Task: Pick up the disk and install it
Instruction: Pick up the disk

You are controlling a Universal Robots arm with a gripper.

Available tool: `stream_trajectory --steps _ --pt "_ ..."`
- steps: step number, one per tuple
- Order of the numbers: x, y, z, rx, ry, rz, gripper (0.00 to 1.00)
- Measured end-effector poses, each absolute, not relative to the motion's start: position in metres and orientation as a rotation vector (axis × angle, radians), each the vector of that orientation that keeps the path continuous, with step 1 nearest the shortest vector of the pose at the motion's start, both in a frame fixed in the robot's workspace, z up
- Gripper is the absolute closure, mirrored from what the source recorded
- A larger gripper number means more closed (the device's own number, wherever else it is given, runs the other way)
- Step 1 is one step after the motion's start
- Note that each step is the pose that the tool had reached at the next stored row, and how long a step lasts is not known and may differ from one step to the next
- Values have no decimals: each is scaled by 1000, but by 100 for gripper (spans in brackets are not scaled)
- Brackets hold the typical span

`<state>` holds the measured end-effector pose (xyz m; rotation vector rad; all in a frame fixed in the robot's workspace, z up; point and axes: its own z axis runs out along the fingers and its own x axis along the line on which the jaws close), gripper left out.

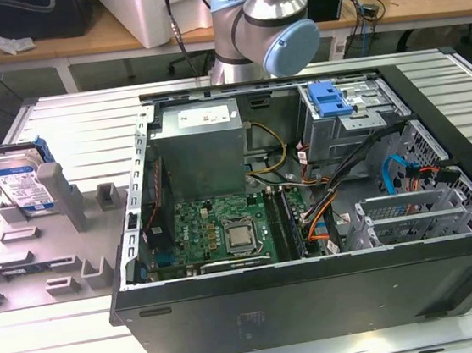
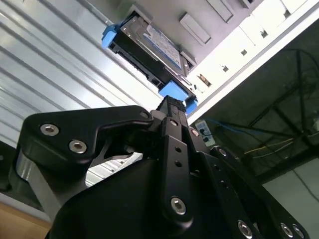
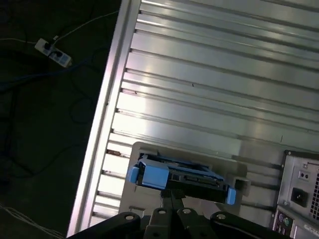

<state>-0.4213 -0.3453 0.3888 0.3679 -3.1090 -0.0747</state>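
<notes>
Step in hand: the approach for the pick, as I judge it. Nothing is lifted and nothing is installed yet.

Disk: the flat silver hard disk with a blue-and-white label, framed by a blue plastic carrier, stands on edge in the moulded grey plastic fixture plate. That is at the exterior view's left, well apart from the case, with a tall grey upright post just beside it.

Gripper: the black metal gripper on the silver-and-blue robot arm points at the disk in both wrist views. From where I stand it looks short of touching it, and it carries nothing that I can see.

Pincer's state: it is shut.

Case: the open black computer case lies on its side on the slatted aluminium table. A small bright-blue plastic bracket sits on the grey metal drive cage at its far side.

What the pick calls for: coming squarely onto the disk's exposed upper edge, gripping across the carrier clear of the post, and drawing it straight out of its slot.
</notes>
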Motion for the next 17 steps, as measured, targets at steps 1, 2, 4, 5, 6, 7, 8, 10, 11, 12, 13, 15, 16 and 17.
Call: stream_trajectory --steps 1,2,4,5,6,7,8,10,11,12,13,15,16,17 --pt "-421 -345 389 397 -3105 -75 89" --pt "-421 -345 389 441 -3098 -74 89" --pt "-421 -345 389 512 -3085 -74 89" --pt "-421 -345 389 563 -3075 -74 89" --pt "-421 -345 389 589 -3070 -74 89" --pt "-421 -345 389 633 -3060 -73 89" --pt "-421 -345 389 663 -3053 -73 89" --pt "-421 -345 389 713 -3041 -73 89" --pt "-421 -345 389 735 -3035 -73 89" --pt "-421 -345 389 777 -3024 -72 89" --pt "-421 -345 389 806 -3016 -72 89" --pt "-421 -345 389 857 -3001 -71 89" --pt "-420 -345 389 878 -2994 -71 89" --pt "-420 -345 389 927 -2978 -71 89"
